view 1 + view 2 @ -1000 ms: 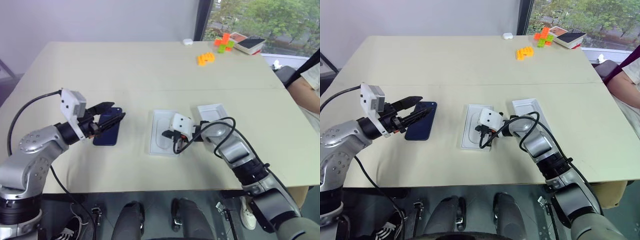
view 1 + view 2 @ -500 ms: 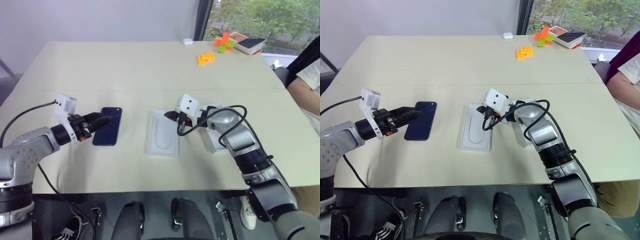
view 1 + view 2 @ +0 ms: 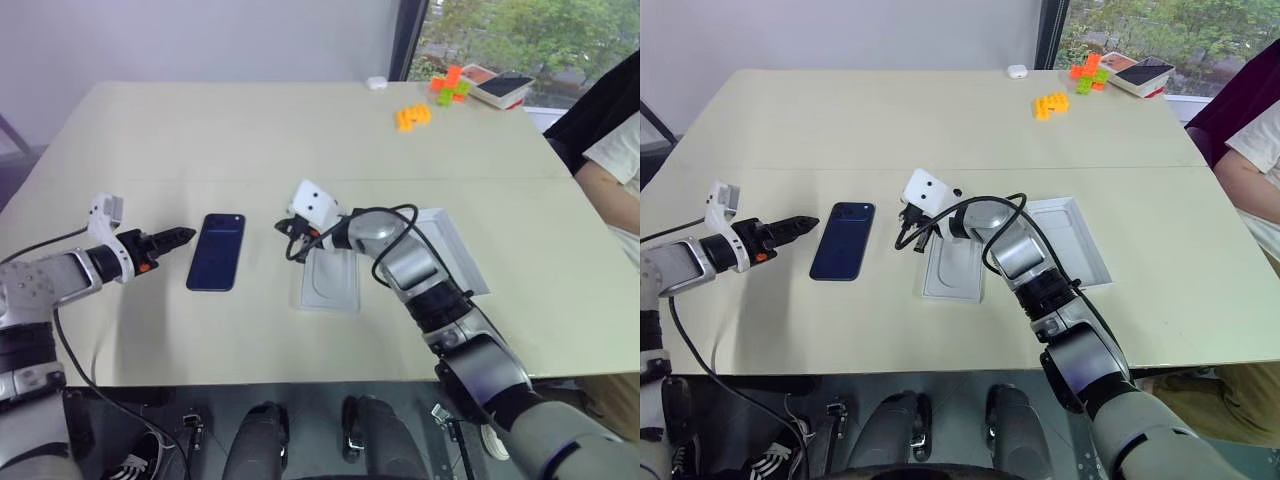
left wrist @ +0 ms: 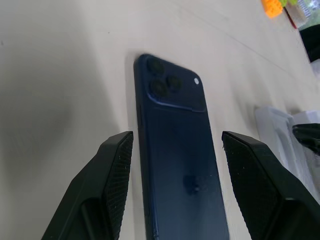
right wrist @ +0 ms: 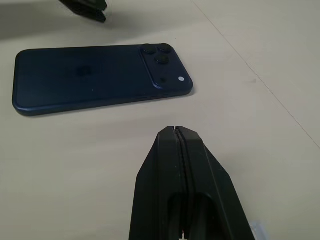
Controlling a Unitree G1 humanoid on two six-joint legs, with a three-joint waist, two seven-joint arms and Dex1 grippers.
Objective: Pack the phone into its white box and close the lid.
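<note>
Navy-blue glossy phone (image 3: 217, 251) is lying flat left of the bench's (image 3: 250, 130) middle, left pincer (image 4: 172, 187) spreading to straddle it, right pincer (image 5: 176, 150) pressed together, apparently approaching to steady it.

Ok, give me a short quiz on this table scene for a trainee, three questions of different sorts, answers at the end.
1. True or false: the phone lies camera side up on the bare table.
2. Which gripper has its fingers shut? A) the left gripper B) the right gripper C) both
3. Fill in: the thin white insert lies between the phone and the ____.

Key
1. True: the lens cluster faces up in both wrist views.
2. B: the right fingers are pressed together near the phone; the left fingers stand apart, one either side of it.
3. The white shell, open side up.
</note>
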